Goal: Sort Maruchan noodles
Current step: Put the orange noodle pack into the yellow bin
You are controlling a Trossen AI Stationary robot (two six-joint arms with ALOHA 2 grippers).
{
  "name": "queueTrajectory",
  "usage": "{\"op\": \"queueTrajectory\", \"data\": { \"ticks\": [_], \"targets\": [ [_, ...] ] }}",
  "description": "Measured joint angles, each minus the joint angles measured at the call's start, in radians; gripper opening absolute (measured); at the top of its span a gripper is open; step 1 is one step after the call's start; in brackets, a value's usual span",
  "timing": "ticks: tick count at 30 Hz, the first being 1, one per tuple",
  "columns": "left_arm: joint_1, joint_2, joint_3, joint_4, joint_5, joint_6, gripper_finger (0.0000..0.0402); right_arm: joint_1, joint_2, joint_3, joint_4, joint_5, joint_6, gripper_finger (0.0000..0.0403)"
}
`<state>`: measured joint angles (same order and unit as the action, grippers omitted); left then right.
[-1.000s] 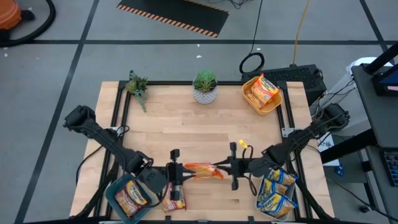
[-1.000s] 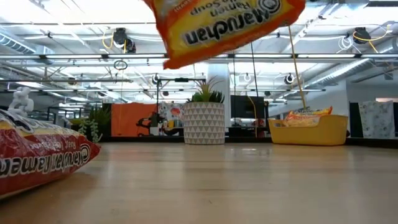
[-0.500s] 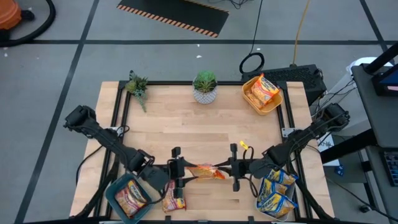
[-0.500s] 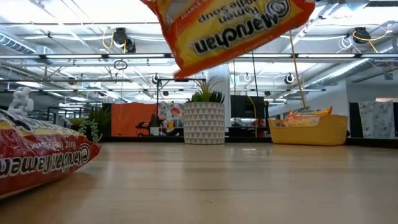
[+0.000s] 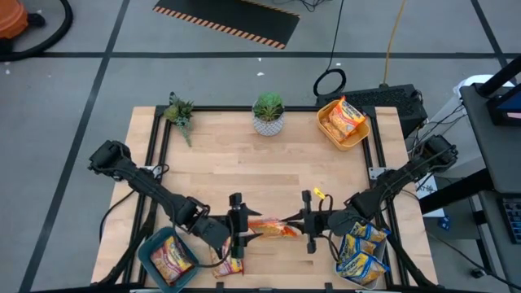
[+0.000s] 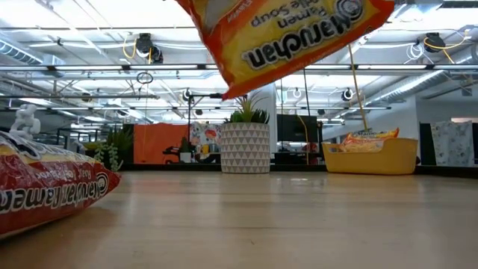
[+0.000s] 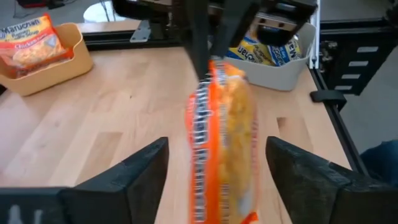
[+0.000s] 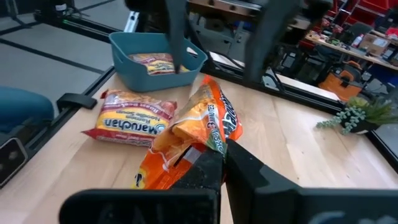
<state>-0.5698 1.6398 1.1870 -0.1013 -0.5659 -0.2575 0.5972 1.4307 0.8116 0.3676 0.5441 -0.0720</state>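
While the orange packet (image 5: pixel 273 229) hangs in the air above the near middle of the bench (image 5: pixel 269 167), the step in hand looks like a handover between the two arms. The right gripper (image 5: pixel 303 224) has its fingers pinched shut on one end of the packet, as its wrist view shows, with the crinkled end (image 8: pixel 180 152) caught between them. The left gripper (image 5: pixel 244 232) faces it from the other side with its fingers (image 7: pixel 140 177) spread wide, one on each side of the packet's free end and not touching it. A red packet (image 5: pixel 228 262) lies on the bench just beside the teal bin (image 5: pixel 155 244), which already has a red one in it; the yellow bin (image 5: pixel 358 134) at the far right corner holds an orange-yellow packet, and blue-and-yellow ones fill the pale bin (image 5: pixel 346 268) at the near right. Since orange goes in the yellow bin, the right arm seems the natural carrier; the next move calls for drawing the left fingers clear, then swinging the packet over to that bin without it slipping.
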Motion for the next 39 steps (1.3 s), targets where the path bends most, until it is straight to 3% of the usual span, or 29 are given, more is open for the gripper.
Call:
{"op": "queueTrajectory", "data": {
  "ticks": [2, 7, 22, 39],
  "targets": [
    [0.007, 0.003, 0.0, 0.001, 0.009, -0.019, 0.0289, 0.007, 0.0, 0.0, 0.001, -0.001, 0.0, 0.0],
    [0.036, 0.038, 0.0, 0.002, 0.145, -0.04, 0.0308, 0.014, 0.0, 0.0, 0.001, -0.003, -0.004, 0.0],
    [0.11, 0.143, 0.0, 0.085, 0.335, -0.039, 0.0306, 0.014, 0.0, 0.0, -0.008, -0.024, -0.07, 0.0],
    [0.113, 0.143, 0.0, 0.128, 0.386, -0.064, 0.0134, 0.014, 0.0, 0.0, -0.015, -0.025, -0.075, 0.0]
  ]
}}
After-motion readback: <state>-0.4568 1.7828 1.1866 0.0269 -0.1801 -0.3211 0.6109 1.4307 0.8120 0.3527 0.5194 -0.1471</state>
